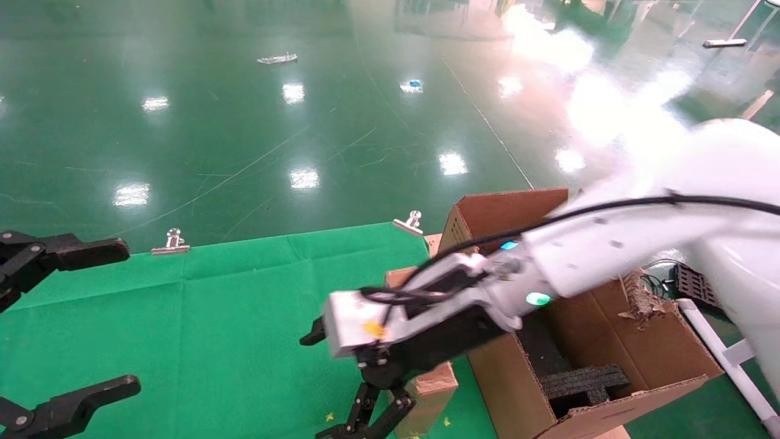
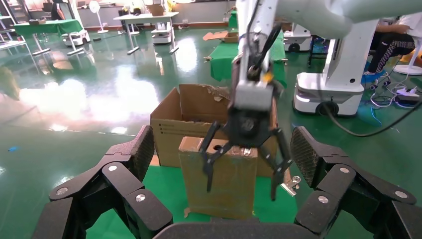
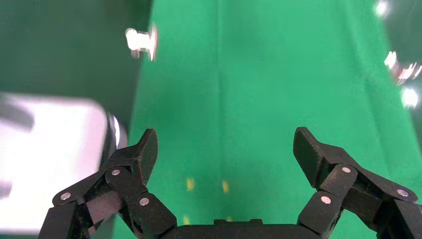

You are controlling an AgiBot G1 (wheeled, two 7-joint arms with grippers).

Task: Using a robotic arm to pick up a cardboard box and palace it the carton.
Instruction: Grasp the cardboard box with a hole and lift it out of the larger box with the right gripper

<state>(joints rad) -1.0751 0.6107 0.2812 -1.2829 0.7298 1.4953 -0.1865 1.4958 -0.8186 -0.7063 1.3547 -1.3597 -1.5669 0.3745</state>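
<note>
The small cardboard box [image 1: 434, 390] stands upright on the green cloth beside the carton [image 1: 609, 341]; its taped top with a round hole shows in the left wrist view [image 2: 219, 181]. My right gripper [image 1: 365, 427] on the white arm [image 1: 609, 256] is open and hangs by the box's upper part, on the side away from the carton. In the left wrist view the right gripper [image 2: 241, 191] has one finger before the box's face and one off its edge. In its own view the right gripper [image 3: 225, 142] has only cloth between its fingers. My left gripper [image 1: 125, 317] is open and empty at the left edge.
The carton has upright flaps, one torn [image 1: 640, 299], and black foam [image 1: 582, 381] inside. The green cloth [image 1: 213, 329] is held by metal clips [image 1: 172, 242] [image 1: 409, 224] at the table's far edge. Glossy green floor lies beyond.
</note>
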